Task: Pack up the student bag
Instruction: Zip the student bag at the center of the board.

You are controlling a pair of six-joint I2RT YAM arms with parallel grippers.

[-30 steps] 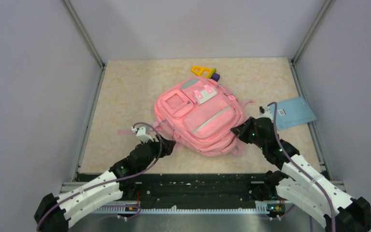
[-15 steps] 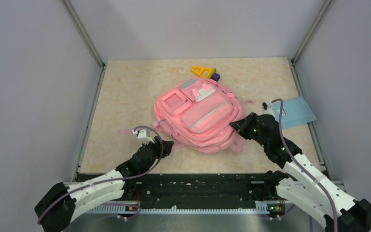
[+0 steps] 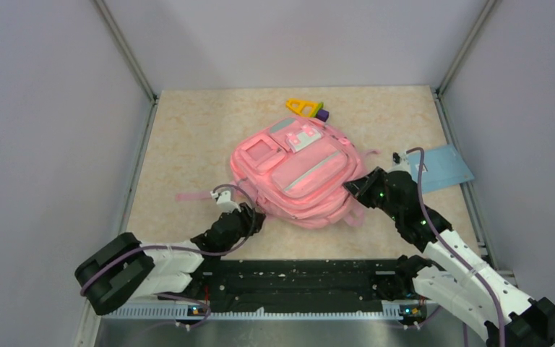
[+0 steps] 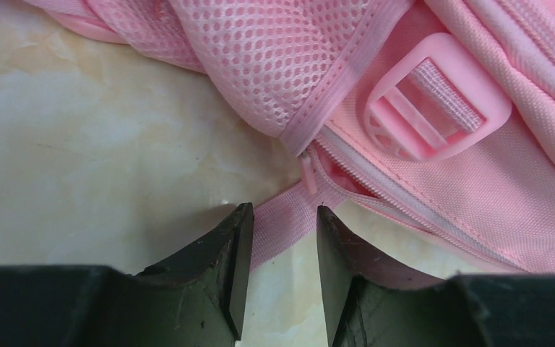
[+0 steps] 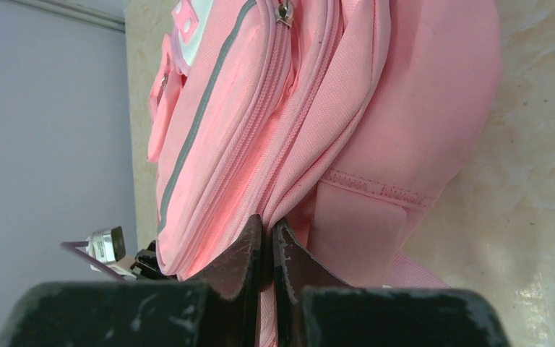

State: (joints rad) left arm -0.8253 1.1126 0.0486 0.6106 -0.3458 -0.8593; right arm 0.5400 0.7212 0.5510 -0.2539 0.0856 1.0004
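Note:
The student bag (image 3: 296,177), a big pink backpack, lies front-up in the middle of the table. My left gripper (image 3: 249,217) sits low at its near-left corner. In the left wrist view its jaws (image 4: 282,217) stand apart around a pink webbing strap (image 4: 289,210) that runs out from under a mesh shoulder pad (image 4: 282,58), beside a pink buckle (image 4: 437,97). My right gripper (image 3: 352,189) is at the bag's near-right corner. In the right wrist view it (image 5: 267,228) is shut on a thin fold of the bag's (image 5: 318,108) side seam.
A yellow triangular toy (image 3: 303,107) with a purple piece (image 3: 322,114) lies just beyond the bag. A blue booklet (image 3: 441,168) rests at the right edge of the table. A loose pink strap end (image 3: 191,196) trails left. Metal rails and grey walls bound the table.
The left arm has dropped lower and reached right to the bag's corner, its jaws narrowing around the strap. The right gripper pulled the bag's corner slightly and now holds still.

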